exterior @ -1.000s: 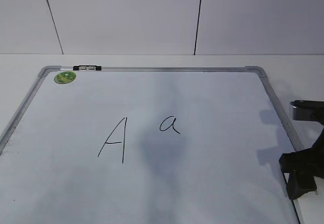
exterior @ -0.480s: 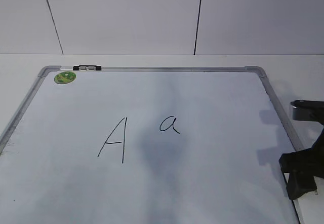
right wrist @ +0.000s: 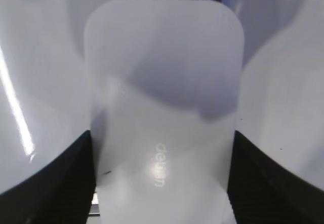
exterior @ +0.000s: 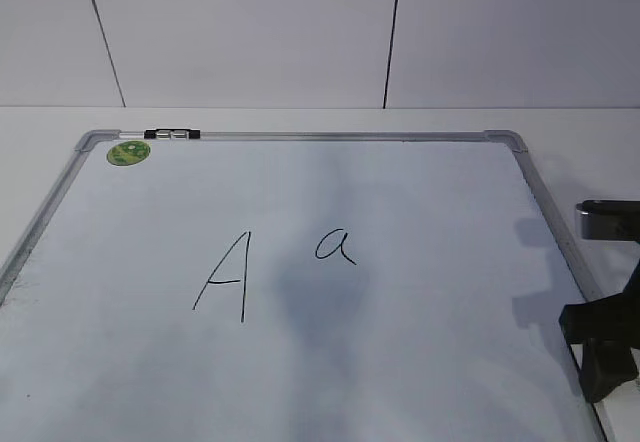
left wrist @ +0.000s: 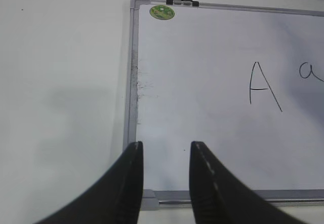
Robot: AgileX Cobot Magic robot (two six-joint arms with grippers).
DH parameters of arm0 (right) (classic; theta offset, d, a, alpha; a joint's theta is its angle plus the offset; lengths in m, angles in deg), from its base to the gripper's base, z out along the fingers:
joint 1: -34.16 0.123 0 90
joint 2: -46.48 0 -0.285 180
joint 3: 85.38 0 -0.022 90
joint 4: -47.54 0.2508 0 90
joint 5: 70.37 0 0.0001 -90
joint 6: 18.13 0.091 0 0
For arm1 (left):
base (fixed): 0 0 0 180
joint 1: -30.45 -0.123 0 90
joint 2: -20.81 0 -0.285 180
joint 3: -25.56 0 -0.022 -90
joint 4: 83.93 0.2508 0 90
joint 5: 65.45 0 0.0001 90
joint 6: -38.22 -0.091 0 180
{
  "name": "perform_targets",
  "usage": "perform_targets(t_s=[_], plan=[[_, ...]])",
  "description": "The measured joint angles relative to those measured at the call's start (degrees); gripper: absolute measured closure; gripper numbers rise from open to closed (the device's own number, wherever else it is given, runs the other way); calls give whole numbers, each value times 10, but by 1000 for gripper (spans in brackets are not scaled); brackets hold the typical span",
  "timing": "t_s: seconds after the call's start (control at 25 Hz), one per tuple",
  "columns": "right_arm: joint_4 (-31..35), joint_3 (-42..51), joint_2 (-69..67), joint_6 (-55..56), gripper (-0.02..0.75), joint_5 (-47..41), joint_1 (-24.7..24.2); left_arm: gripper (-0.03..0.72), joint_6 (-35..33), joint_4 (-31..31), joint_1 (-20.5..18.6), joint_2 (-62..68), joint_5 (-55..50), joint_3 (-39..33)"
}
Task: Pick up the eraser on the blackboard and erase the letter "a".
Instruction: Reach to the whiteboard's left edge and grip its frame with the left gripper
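Note:
The blackboard (exterior: pixel 300 362) lies flat on the table, with a capital "A" (exterior: pixel 225 275) and the small letter "a" (exterior: pixel 335 247) near its middle. The eraser (right wrist: pixel 162 112) shows best in the right wrist view, lying between the fingers of my right gripper (right wrist: pixel 163 178). That gripper is closed on the eraser, with one finger along each of its long sides. In the exterior view my right gripper (exterior: pixel 605 357) is low over the board's right edge and the eraser is partly hidden. My left gripper (left wrist: pixel 164 148) is open and empty above the board's near left corner.
A round green sticker (exterior: pixel 128 152) and a small black clip (exterior: pixel 172 134) sit at the board's far left corner. The silver-grey frame (exterior: pixel 530 182) rims the board. White table surrounds it, with a panelled wall behind.
In the exterior view my right gripper has moved slightly down and to the right at the board's right edge. The letters and the board are unchanged.

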Motion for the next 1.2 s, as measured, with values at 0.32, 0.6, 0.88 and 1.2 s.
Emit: perform_targets(t_s=[0.32,0.6,0.88,1.2], plan=[[0,-29,0,0,181,-47,0,449,0,-4,0,0,0,0],[0,-69,0,0,181,-89,0,449,0,-10,0,25,0,10],[0,-93,0,0,181,-126,0,449,0,-4,0,150,15,84],[6,-110,0,0,181,-132,0,449,0,12,0,290,44,158]])
